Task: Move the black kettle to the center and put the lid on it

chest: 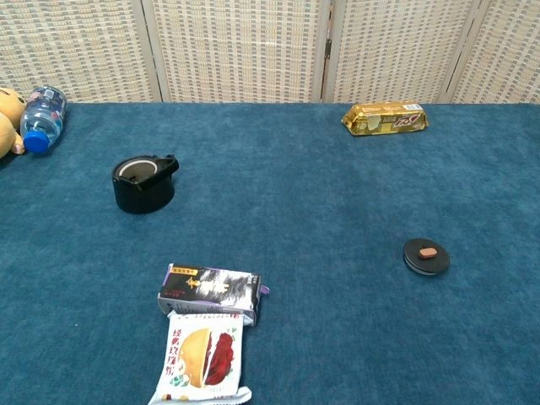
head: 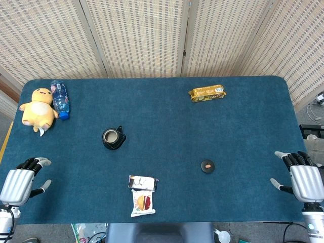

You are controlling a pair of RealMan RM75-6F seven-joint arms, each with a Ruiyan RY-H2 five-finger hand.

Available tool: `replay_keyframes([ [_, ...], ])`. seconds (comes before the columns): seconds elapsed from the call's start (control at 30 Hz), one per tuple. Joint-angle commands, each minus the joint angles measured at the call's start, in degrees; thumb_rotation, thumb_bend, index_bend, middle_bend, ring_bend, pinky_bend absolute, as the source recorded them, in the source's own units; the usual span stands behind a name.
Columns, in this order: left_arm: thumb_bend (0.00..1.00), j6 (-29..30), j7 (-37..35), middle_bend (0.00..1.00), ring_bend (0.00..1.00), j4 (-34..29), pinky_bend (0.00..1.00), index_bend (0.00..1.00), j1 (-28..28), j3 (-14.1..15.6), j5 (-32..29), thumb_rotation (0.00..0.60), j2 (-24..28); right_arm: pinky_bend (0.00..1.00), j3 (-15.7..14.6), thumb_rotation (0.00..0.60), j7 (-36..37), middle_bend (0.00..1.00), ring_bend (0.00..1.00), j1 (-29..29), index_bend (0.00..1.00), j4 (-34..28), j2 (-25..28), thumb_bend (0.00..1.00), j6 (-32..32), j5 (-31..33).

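We found the black kettle (head: 114,138) standing open on the left half of the table (head: 167,106), up and to the right of our left hand (head: 23,178), which hung empty at the near left edge with fingers apart. Its lid (head: 207,165) lay well apart on the right half, closer to our right hand (head: 301,174), likewise empty and spread. So we judged the left hand nearer for the kettle, the right for the lid.

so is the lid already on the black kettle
No, the kettle stands open at the top, and the lid lies flat on the table, apart from it.
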Motion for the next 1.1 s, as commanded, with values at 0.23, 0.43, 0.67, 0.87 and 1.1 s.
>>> replay_keyframes([
  [0.23,0.22,0.56,-1.19,0.34,0.27,-0.21,0.43,0.35,0.27,0.26,0.31,0.600,0.37,0.15,0.08,0.600,-0.95,0.32,0.24,0.64,0.26,-0.07,-0.15,0.01,-1.36,0.70],
  [0.43,0.22,1.48,-0.77,0.34,0.31,-0.67,0.45,0.35,0.67,0.96,1.62,0.600,0.27,0.16,-0.01,0.600,-0.22,0.32,0.24,0.57,0.26,-0.36,0.10,0.01,-1.31,0.55],
  [0.67,0.22,2.88,-1.53,0.37,0.44,-1.90,0.65,0.36,0.52,2.09,5.30,0.600,0.54,0.17,-0.25,0.600,1.30,0.32,0.24,0.07,0.26,-0.37,0.64,0.01,-0.22,-0.48],
  [0.87,0.22,4.68,-3.23,0.59,0.58,-2.75,0.77,0.39,-0.94,2.84,11.33,0.600,1.29,0.17,-0.08,0.600,2.52,0.32,0.24,-0.55,0.26,-0.43,1.03,0.01,0.86,-0.46],
  [1.1,0.22,2.51,-4.16,0.91,0.66,-9.01,0.80,0.38,-4.07,3.29,15.52,0.600,5.69,0.18,-0.04,0.600,3.48,0.32,0.24,-0.85,0.26,-0.49,1.50,0.01,1.35,-0.71],
])
